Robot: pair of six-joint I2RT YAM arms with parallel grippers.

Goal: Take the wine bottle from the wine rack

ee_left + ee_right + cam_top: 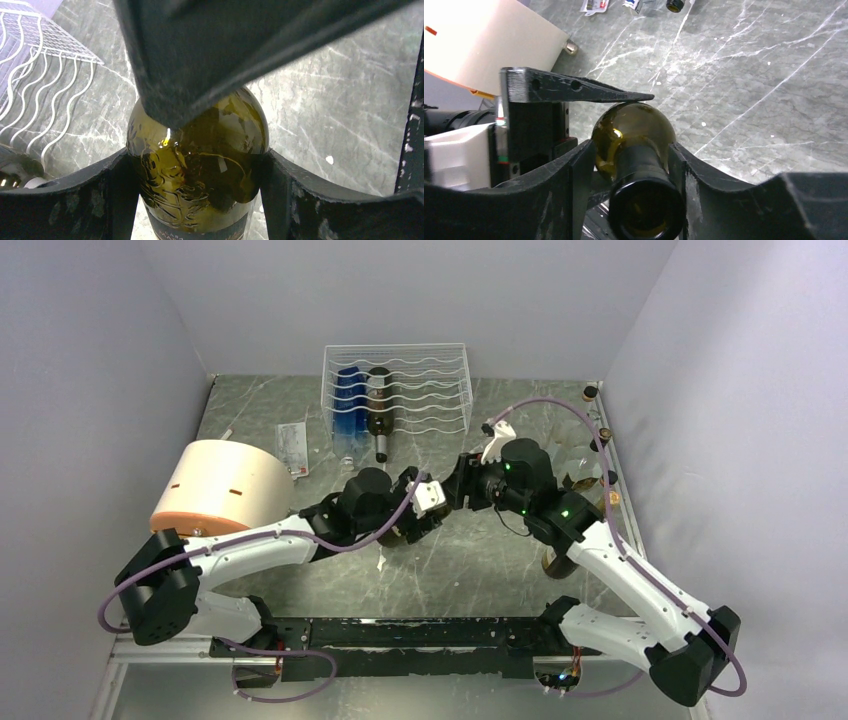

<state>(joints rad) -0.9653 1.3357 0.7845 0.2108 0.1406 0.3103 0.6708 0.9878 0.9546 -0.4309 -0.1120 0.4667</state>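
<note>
Green glass, the wine bottle (200,165) is off the white wire wine rack (420,380) and sits between the two hands over the middle of the desk (480,570), nearer than the rack. The left hand (197,200) grips its body, a finger pressed to each side. The right hand (631,170) has a finger either side of the neck; whether they press it cannot be told. A blue bottle (350,400) and a dark bottle (378,410) lie in the rack's left part.

Soft, even light; glints on the wine bottle (200,165); foreground blurred.
</note>
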